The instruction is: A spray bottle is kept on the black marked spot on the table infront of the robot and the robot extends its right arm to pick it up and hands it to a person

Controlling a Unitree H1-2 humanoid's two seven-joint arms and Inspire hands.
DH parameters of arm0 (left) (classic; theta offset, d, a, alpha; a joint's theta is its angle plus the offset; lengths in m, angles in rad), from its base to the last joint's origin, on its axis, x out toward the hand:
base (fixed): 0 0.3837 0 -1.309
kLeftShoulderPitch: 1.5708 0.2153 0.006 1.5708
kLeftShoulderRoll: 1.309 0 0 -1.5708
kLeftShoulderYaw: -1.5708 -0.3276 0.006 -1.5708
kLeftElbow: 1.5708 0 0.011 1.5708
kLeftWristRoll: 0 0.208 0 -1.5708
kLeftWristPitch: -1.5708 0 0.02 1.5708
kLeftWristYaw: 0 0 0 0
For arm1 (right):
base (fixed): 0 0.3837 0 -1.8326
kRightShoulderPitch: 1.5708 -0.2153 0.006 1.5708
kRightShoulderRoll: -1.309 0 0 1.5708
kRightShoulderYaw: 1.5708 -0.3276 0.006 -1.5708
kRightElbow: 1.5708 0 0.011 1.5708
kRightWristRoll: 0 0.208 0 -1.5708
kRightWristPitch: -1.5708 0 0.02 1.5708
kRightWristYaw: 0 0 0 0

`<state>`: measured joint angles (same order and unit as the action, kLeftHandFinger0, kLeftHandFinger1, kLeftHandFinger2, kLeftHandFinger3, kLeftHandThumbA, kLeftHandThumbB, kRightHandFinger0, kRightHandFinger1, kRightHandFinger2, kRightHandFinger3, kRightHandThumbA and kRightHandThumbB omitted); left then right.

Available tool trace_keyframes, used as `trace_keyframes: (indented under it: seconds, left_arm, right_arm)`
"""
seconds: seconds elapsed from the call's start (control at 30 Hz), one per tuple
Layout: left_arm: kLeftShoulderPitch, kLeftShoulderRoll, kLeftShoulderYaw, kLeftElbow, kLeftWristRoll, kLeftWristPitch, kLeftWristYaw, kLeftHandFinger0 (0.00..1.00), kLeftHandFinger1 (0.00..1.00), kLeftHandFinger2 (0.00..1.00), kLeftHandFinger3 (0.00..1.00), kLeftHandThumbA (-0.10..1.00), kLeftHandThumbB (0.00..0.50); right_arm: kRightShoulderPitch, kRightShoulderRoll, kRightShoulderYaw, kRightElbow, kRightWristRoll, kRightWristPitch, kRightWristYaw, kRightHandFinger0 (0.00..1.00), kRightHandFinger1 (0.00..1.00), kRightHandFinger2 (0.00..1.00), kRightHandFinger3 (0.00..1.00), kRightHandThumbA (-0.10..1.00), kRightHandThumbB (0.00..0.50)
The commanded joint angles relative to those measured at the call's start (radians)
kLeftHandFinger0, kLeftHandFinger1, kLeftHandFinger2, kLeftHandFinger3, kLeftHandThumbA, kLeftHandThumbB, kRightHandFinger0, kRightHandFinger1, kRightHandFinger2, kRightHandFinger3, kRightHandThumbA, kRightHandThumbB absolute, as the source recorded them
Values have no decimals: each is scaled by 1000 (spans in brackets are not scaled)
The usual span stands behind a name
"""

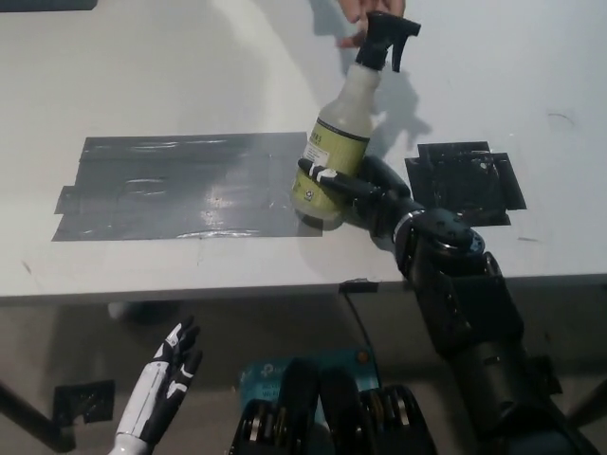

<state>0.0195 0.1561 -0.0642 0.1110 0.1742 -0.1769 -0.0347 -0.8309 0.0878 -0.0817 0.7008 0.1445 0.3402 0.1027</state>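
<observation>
My black right hand (353, 192) is shut on the spray bottle (339, 139), a pale bottle with a yellow-green label and a black trigger head. The bottle rests on the table and tilts with its head pointing away from me, over the right end of the large grey tape patch (185, 185). The small black marked spot (465, 182) lies bare to the right of my hand. A person's hand (365, 17) shows at the top edge, just beyond the bottle's head. My white left hand (166, 374) rests low at the lower left, below the table edge, fingers apart.
The white table (237, 76) spans the view; its front edge (190, 289) runs across the lower middle. A black cable (358, 318) hangs from the edge near the centre. A dark floor mark (81, 403) lies at lower left.
</observation>
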Motion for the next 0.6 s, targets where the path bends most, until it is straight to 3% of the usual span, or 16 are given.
trace_keyframes:
  seconds: [0.0, 0.2, 0.33, 0.47, 0.5, 0.53, 0.57]
  left_arm:
    - [-12, 19, -5, -39, 0, -4, -18, 1000, 1000, 1000, 1000, 930, 212]
    - [-17, 18, -3, -36, -6, -6, -26, 1000, 1000, 1000, 1000, 915, 216]
    - [-27, 25, -6, -33, 9, -9, -27, 1000, 1000, 1000, 1000, 915, 208]
    - [-29, 32, -11, -32, 21, -11, -29, 1000, 1000, 1000, 1000, 920, 199]
    - [-30, 33, -13, -30, 24, -16, -28, 1000, 1000, 1000, 1000, 915, 200]
    - [-31, 35, -13, -28, 22, -20, -29, 1000, 1000, 1000, 1000, 908, 205]
    - [-31, 35, -13, -28, 21, -20, -29, 1000, 1000, 1000, 1000, 906, 206]
  right_arm:
    - [-124, 3, 17, -40, 20, -26, 46, 0, 333, 709, 646, -100, 150]
    - [-122, 6, 12, -57, 28, -14, 39, 0, 331, 715, 661, -100, 143]
    - [-124, 2, -7, -67, 49, -36, 48, 0, 287, 669, 588, -100, 151]
    - [-122, 4, -21, -87, 61, -36, 49, 0, 334, 723, 618, -100, 149]
    - [-118, 6, -22, -95, 56, -53, 40, 0, 355, 735, 613, -100, 178]
    - [-114, 7, -21, -107, 52, -52, 35, 134, 524, 939, 855, -5, 236]
    - [-113, 7, -21, -110, 52, -50, 35, 172, 542, 872, 862, 53, 235]
